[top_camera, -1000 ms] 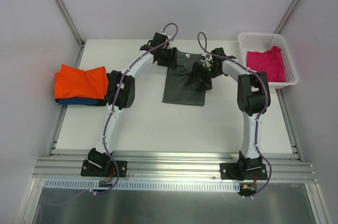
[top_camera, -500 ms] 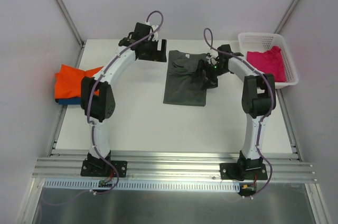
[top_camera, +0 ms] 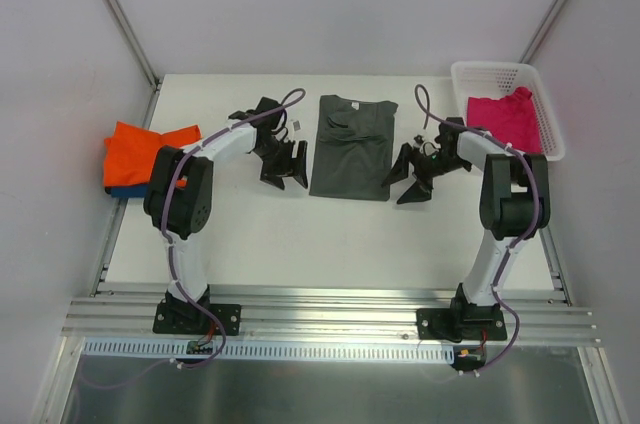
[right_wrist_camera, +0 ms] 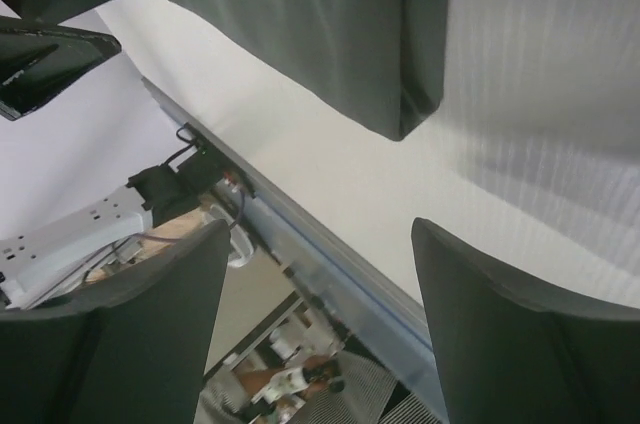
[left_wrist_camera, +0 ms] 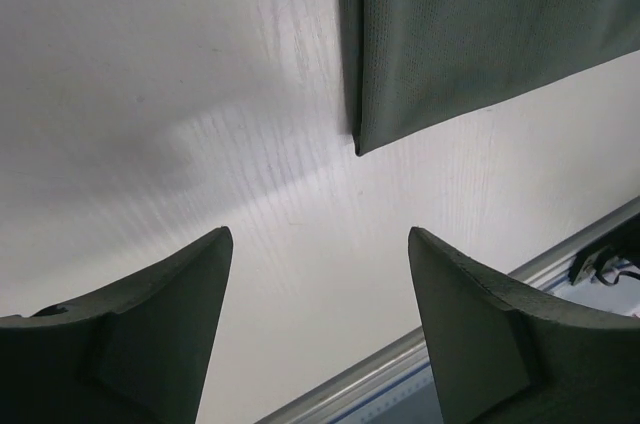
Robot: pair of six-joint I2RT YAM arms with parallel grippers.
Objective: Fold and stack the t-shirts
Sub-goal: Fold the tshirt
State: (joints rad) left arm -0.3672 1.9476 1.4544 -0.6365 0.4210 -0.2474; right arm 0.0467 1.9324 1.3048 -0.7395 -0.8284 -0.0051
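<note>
My left gripper [top_camera: 284, 168] and right gripper [top_camera: 407, 180] stand open and empty at 8 and 4 o'clock of the dark grey t-shirt [top_camera: 350, 147]. It lies flat mid-table [top_camera: 300, 234]. I judge this flanking of its near corners suits the next fold.

White matte surface [top_camera: 300, 234] under left pincer [top_camera: 283, 159] and right pincer [top_camera: 408, 176]; plain pale walls [top_camera: 330, 4] beyond them, aluminium rail [top_camera: 330, 309] behind. Even light.

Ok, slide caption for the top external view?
Open left claw and right claw flank the folded dark grey t-shirt; orange t-shirt stacked on blue t-shirt, pink t-shirt in the basket.
</note>
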